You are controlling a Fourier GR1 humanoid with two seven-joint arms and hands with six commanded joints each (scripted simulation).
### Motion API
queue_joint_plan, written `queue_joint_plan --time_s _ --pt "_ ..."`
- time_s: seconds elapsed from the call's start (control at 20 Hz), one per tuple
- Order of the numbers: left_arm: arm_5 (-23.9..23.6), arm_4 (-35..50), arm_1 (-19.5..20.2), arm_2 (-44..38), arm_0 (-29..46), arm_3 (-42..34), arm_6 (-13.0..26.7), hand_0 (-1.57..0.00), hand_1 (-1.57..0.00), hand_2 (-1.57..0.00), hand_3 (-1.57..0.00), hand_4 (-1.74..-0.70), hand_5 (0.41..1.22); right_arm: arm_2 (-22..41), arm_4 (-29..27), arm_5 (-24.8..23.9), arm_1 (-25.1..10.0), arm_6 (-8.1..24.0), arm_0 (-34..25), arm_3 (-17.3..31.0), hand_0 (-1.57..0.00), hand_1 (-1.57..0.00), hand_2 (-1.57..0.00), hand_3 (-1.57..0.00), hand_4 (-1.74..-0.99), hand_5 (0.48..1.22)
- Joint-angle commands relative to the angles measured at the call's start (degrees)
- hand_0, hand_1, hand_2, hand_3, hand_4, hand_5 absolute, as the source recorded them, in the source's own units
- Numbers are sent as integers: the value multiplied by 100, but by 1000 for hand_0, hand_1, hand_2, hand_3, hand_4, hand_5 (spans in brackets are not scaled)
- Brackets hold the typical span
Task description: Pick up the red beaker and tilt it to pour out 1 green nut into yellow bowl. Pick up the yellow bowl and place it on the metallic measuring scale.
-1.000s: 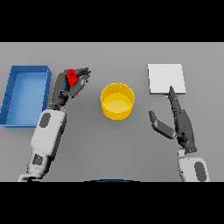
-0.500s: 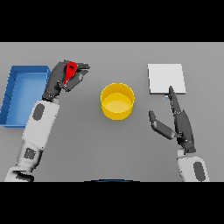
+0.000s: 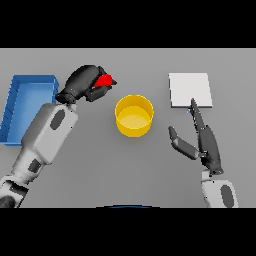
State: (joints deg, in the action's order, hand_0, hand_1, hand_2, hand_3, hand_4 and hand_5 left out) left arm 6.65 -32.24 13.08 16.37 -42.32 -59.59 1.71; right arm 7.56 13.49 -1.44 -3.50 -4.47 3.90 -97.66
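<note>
My left hand (image 3: 82,83) is raised above the table, left of the yellow bowl (image 3: 134,115), with its fingers curled round the red beaker (image 3: 104,80). Only a red wedge of the beaker shows past the fingers, tipped towards the bowl. The bowl stands upright at the table's middle, and I see no green nut in it or anywhere else. The metallic measuring scale (image 3: 189,89) is a pale square plate at the back right. My right hand (image 3: 203,139) hovers open below the scale, right of the bowl, fingers straight and pointing away from me.
A blue tray (image 3: 15,108) lies along the left edge, partly behind my left forearm.
My left hand has lifted the red beaker, carried it right towards the bowl and tilted it. The arm now looms larger. The right hand has stayed put.
</note>
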Motion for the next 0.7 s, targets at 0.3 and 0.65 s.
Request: queue_joint_plan --time_s 0.3,0.65 --pt "623 -1525 154 1256 -767 492 265 -1571 -1571 -1571 -1492 -1698 1205 -42 -51 -42 54 64 43 -23 1 1 1 1 -1190 675" --pt "1183 -2491 216 2187 -1615 1030 -333 -1571 -1571 -1571 -1350 -1721 1218 -61 -331 88 170 51 212 -45 1 1 1 1 -1212 631"
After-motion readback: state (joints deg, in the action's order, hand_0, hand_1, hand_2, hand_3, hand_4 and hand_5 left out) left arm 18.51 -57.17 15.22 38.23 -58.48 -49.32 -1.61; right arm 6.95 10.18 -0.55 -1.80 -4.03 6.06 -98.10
